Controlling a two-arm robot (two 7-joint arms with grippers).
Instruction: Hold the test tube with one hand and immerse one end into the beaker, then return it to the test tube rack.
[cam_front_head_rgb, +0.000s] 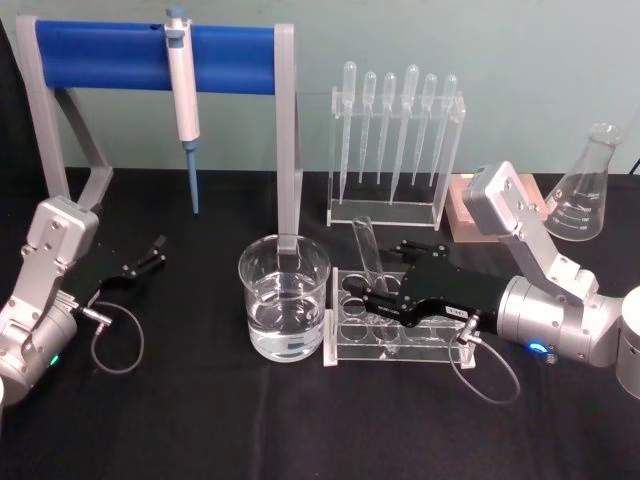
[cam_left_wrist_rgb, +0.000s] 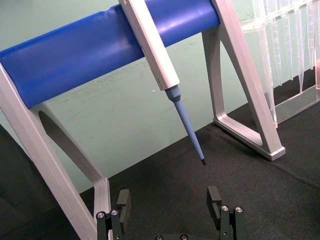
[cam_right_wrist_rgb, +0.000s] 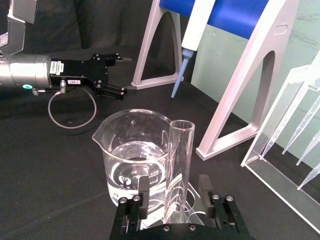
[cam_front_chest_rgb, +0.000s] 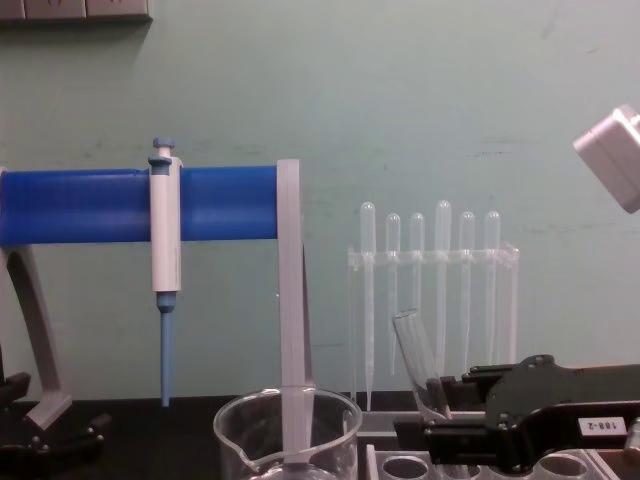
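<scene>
Black desk (cam_front_head_rgb: 200, 420), pale green wall behind. We take beaker (cam_front_head_rgb: 284, 300) as landmark: part-filled with clear liquid. We see test tube (cam_front_head_rgb: 368, 250) just right of beaker, leaning in clear rack (cam_front_head_rgb: 345, 345), open rim up. Right tool (cam_front_head_rgb: 383, 268) reaches in from right of beaker and straddles test tube, fingers (cam_right_wrist_rgb: 143, 192) released, gap either side. Left tool (cam_front_head_rgb: 143, 258) well left of beaker, spread, empty.

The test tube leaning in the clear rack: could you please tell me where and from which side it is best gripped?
I would grip the test tube on its straight bare shaft, above the rack and below the rim, coming level from the robot's right. The beaker crowds its left, and the right end effector straddles that shaft, fingers open.
</scene>
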